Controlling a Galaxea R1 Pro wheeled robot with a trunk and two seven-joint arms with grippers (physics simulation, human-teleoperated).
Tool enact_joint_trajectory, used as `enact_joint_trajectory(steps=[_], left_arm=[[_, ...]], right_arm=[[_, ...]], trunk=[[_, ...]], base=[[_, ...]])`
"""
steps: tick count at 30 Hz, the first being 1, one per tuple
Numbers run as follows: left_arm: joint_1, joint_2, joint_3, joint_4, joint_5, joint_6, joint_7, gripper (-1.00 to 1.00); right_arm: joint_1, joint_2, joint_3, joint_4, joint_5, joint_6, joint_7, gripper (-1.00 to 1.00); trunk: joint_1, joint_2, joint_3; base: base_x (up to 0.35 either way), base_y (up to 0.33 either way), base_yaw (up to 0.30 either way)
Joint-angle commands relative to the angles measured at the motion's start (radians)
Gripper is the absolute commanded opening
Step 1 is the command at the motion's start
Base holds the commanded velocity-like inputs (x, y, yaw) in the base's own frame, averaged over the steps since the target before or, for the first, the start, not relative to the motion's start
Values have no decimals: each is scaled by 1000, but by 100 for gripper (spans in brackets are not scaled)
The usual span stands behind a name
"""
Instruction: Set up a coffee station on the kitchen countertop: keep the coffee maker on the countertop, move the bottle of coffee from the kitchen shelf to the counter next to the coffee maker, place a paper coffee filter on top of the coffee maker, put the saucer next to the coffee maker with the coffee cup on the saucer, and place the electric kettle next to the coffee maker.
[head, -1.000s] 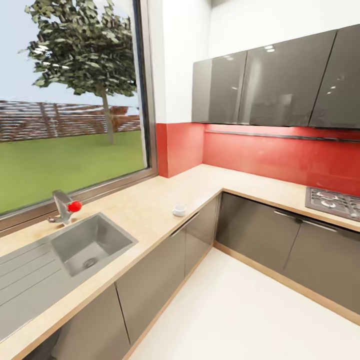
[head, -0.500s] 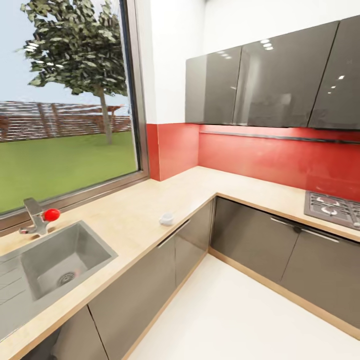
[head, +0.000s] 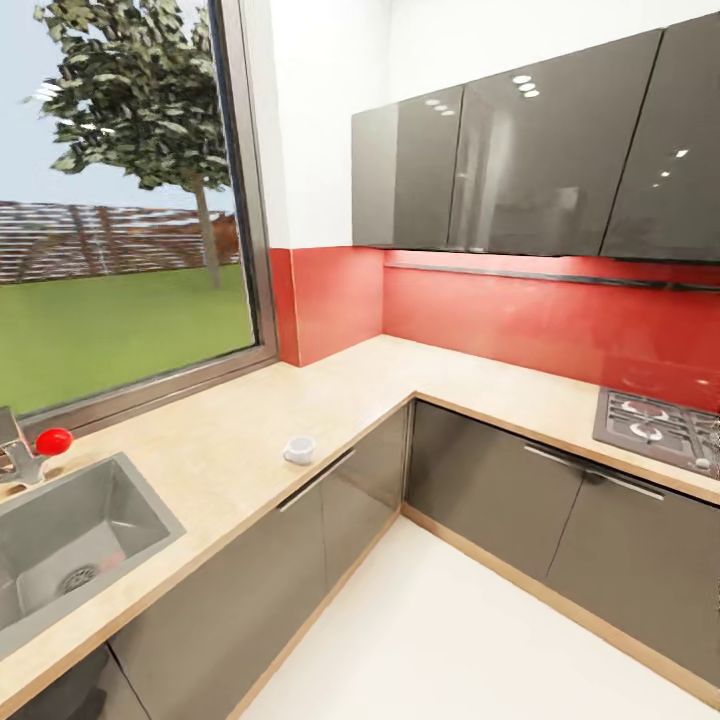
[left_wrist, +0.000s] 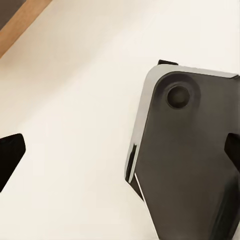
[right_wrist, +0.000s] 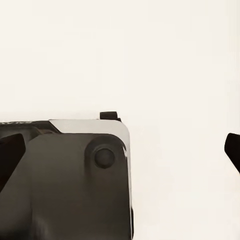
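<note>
The kitchen countertop (head: 230, 430) runs in an L under the window and along the red backsplash. A small white coffee cup (head: 299, 449) stands alone on it near the front edge, left of the inner corner. My left gripper (left_wrist: 120, 152) hangs open over the pale floor, its dark fingertips (left_wrist: 10, 155) at the frame's edges with nothing between them. My right gripper (right_wrist: 120, 150) is open too, also empty above the floor.
A steel sink (head: 60, 540) with a red-knobbed tap (head: 52, 441) sits at the left. A gas hob (head: 655, 422) lies at the right. Dark grey wall cabinets (head: 520, 150) hang above. White floor (head: 450, 630) fills the corner. A dark grey robot part (left_wrist: 190, 165) shows beneath each wrist.
The whole head view has swung to the right, so sink, cup and hob sit further left in the picture. Nothing on the counter has moved.
</note>
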Motion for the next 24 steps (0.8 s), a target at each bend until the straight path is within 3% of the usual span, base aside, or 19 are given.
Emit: enact_joint_trajectory(steps=[1, 24], left_arm=[[0, 0, 4, 1, -6, -4, 4, 100], [0, 0, 4, 1, -6, -6, 32, 100]], right_arm=[[0, -1, -8, 1, 10, -4, -2, 100], [0, -2, -8, 0, 9, -4, -4, 100]], trunk=[[1, -1, 0], [1, -1, 0]], base=[[148, -292, 0], [148, -292, 0]])
